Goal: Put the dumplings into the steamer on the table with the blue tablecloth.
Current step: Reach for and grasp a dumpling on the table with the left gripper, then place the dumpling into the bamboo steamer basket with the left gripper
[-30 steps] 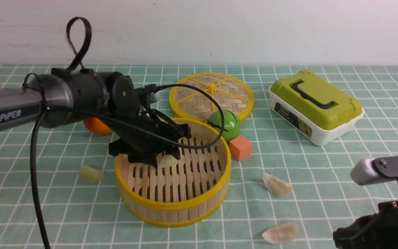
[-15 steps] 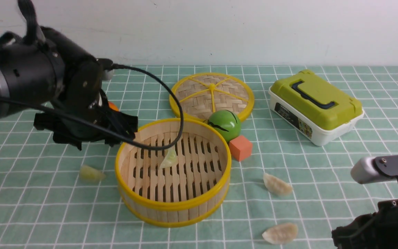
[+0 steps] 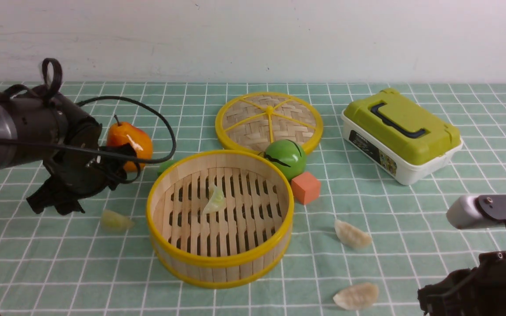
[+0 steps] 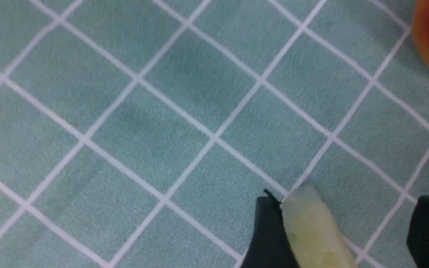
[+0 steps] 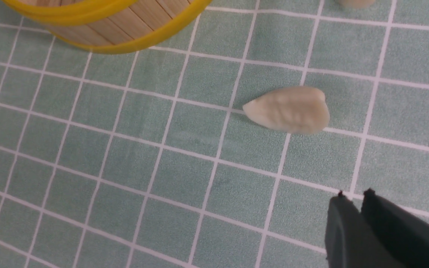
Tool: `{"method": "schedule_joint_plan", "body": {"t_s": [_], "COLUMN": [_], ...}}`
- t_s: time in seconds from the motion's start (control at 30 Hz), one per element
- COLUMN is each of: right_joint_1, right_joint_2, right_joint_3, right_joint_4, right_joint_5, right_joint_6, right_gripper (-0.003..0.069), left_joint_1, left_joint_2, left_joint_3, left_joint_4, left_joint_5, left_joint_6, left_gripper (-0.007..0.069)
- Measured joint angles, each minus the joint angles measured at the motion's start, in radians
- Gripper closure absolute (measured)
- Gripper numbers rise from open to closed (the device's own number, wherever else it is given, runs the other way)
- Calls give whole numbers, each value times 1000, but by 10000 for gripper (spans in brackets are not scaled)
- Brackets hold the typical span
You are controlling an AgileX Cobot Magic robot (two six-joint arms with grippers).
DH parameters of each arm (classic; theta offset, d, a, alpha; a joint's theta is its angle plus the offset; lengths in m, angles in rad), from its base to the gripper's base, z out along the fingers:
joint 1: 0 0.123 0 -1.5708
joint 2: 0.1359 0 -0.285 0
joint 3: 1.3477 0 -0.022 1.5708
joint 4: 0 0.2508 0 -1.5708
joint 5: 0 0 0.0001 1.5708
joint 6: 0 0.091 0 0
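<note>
Our left arm [image 3: 16,127] is a thick cylinder, dark grey and black, with a black cable [image 3: 123,98] looping off it and a strap loop [image 3: 52,60] on top. Our right arm [image 3: 499,272] shows a pale grey link [image 3: 464,214] with small screws [image 3: 488,200]; its fingers [image 5: 348,234] are matte black.

The tablecloth [image 3: 411,210] is showing a matt, finely grained cloth surface. The steamer [image 3: 218,272] is showing pale bamboo slats between smooth yellow rims. The off-white dumpling [image 5: 287,109] is looking matt and ribbed. The green box [image 3: 428,136] is shining like smooth plastic.
</note>
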Motion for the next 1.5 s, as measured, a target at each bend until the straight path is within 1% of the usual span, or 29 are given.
{"method": "schedule_joint_plan", "body": {"t_s": [0.07, 0.17, 0.23, 0.33, 0.37, 0.43, 0.53, 0.63, 0.73, 0.83, 0.87, 1.0, 1.07, 1.13, 1.17, 1.23, 1.4, 1.5], "right_joint_1": [0, 0, 0, 0, 0, 0, 0, 0, 0, 0, 0, 0, 0, 0, 0, 0, 0, 0], "right_joint_2": [0, 0, 0, 0, 0, 0, 0, 0, 0, 0, 0, 0, 0, 0, 0, 0, 0, 0], "right_joint_3": [0, 0, 0, 0, 0, 0, 0, 0, 0, 0, 0, 0, 0, 0, 0, 0, 0, 0], "right_joint_4": [7, 10, 12, 26, 30, 35, 36, 36, 36, 37, 37, 37, 37, 37, 37, 37, 32, 22], "right_joint_5": [-3, -3, -3, -3, -3, -2, -2, 1, 1, 1, 1, -3, -10, -15, -16, -17, -7, -2], "right_joint_6": [0, 0, 0, 0, 0, 0, 0, 0, 0, 0, 0, 0, 0, 0, 0, 0, 0, 0], "right_gripper": [586, 584, 582, 578, 576, 575, 574, 574, 571, 566, 566, 564, 564, 564, 564, 564, 562, 563], "left_joint_1": [0, 0, 0, 0, 0, 0, 0, 0, 0, -14, -16, -124, -206, -259, -289, -316, -322, -321], "left_joint_2": [19, 51, 65, 80, 82, 82, 78, 54, -16, -115, -120, -192, -178, -143, -106, -31, 137, 182], "left_joint_3": [0, 0, 0, 0, 0, -3, -3, 0, -5, -41, -41, -92, -109, -127, -148, -187, -280, -315], "left_joint_4": [-31, -96, -118, -130, -131, -132, -134, -138, -144, -191, -196, -334, -395, -419, -427, -422, -384, -382], "left_joint_5": [-8, -23, -27, -22, -22, -22, -18, 6, 20, 28, 29, 31, 19, 7, 1, -1, -6, -6], "left_joint_6": [5, 52, 86, 119, 124, 144, 205, 275, 343, 459, 468, 694, 817, 870, 889, 901, 909, 909], "left_gripper": [155, 158, 180, 279, 325, 373, 376, 399, 403, 403, 403, 407, 408, 409, 409, 410, 410, 410]}}
